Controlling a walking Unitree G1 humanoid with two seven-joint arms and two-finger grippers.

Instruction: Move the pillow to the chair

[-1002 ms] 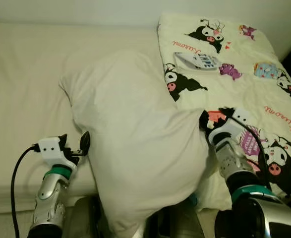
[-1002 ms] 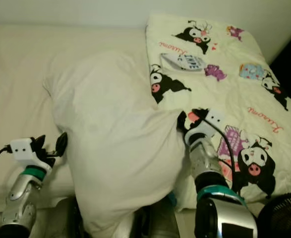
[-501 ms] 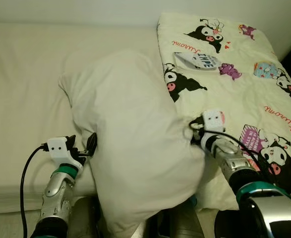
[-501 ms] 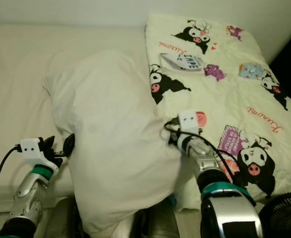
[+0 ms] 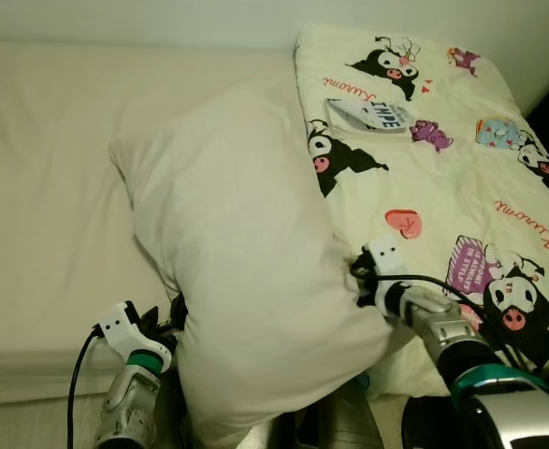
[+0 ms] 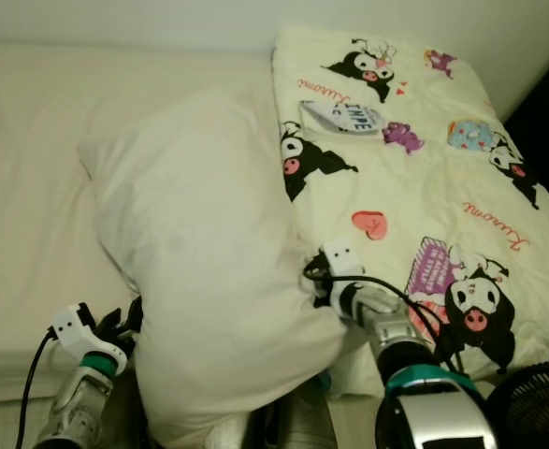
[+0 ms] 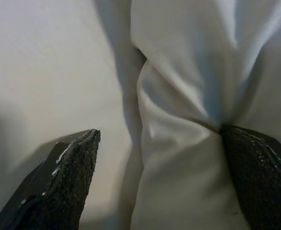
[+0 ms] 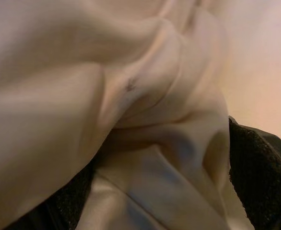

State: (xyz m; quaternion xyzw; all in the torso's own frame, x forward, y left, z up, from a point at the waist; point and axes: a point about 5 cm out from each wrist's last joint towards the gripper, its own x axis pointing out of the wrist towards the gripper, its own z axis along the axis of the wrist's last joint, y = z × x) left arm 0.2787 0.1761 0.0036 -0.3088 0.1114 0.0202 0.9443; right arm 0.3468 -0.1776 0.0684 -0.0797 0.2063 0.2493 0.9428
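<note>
A big cream pillow lies on the bed, its near end hanging over the front edge. My left gripper presses against the pillow's lower left side. In the left wrist view it is open: one finger touches the pillow and the other hangs over the sheet. My right gripper pushes into the pillow's right side, above the quilt. The right wrist view shows it open, with pillow fabric bunched between its wide-spread fingers.
A cream quilt with black cartoon figures covers the right part of the bed. Bare cream sheet stretches to the left. A black fan stands at the lower right, beside the bed's front edge.
Both grippers have drawn back toward me and closed in on the pillow's sides. The right one slid off the quilt, uncovering a pink heart print. The pillow's near end looks more squeezed.
</note>
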